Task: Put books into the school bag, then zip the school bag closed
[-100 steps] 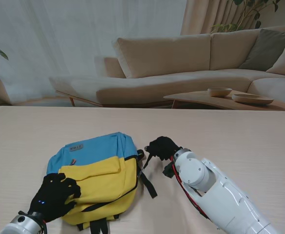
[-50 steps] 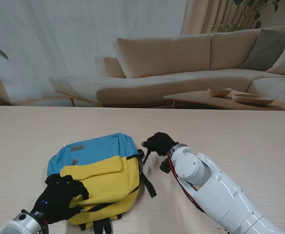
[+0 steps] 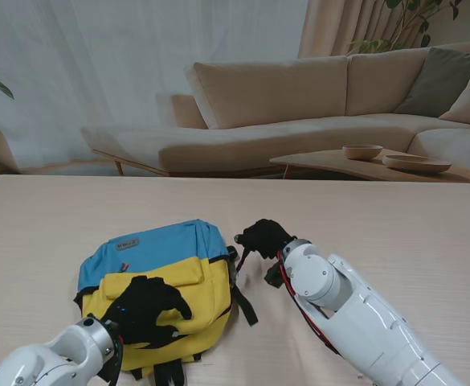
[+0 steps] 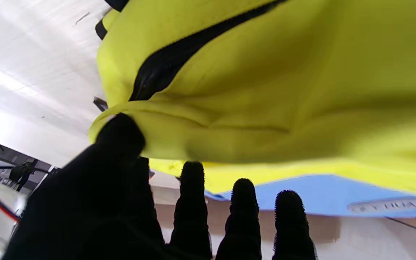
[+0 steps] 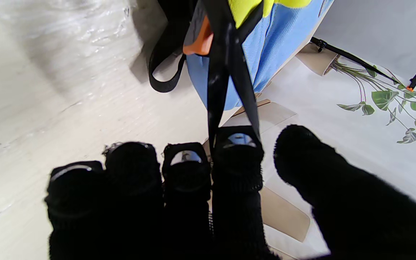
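No books in view; school bag lies flat. Left hand spread on yellow pocket; right hand pinching strap. Zipping seems left.

Both arms are glossy white shells with rounded joints; a red cable runs along the right one. Black knit gloves cover the left hand and right hand.

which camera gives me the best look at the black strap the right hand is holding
The right wrist view: the black strap loops around a finger of the right hand. The stand view shows it small; the left wrist view misses it.
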